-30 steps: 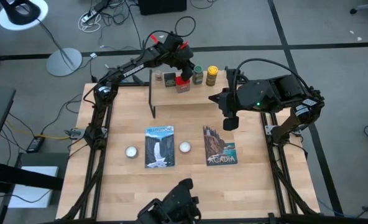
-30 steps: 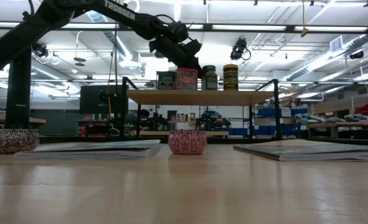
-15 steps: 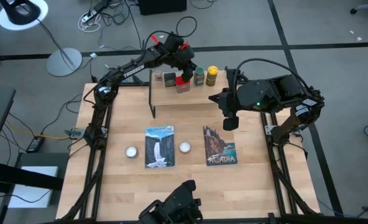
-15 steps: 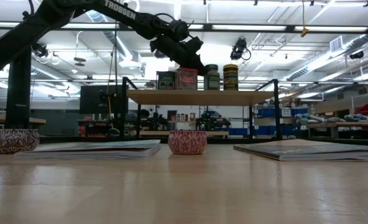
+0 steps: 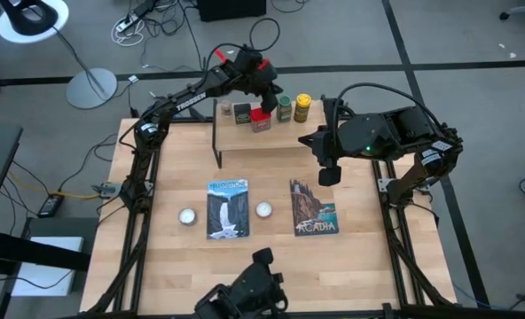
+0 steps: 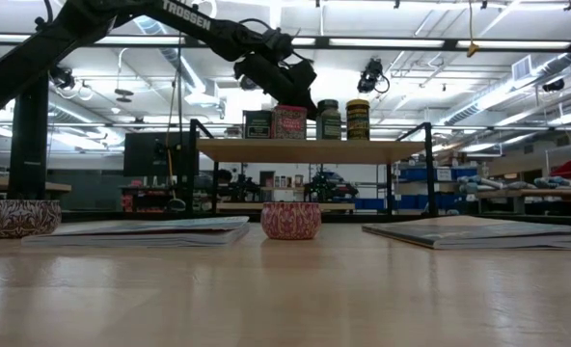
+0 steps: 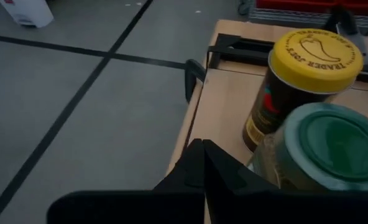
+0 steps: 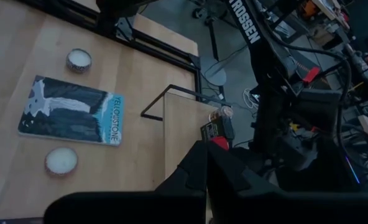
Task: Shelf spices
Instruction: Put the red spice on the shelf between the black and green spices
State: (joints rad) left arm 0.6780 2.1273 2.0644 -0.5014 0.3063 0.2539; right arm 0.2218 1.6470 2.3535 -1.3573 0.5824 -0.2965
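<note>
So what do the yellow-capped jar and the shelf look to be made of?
Yellow-capped jar: seemingly dark glass, going by its glossy side with a paper label; the matte printed yellow cap could be plastic or metal. Shelf: light wooden top board with visible grain, on thin black legs that look like painted metal.

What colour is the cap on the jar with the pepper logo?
Yellow; the jar's cap shows best in the left wrist view.

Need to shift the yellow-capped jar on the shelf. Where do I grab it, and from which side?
Grip the yellow-capped jar around its body just under the cap, from above. It stands upright at the row's right end on the shelf; the green jar crowds its left.
</note>
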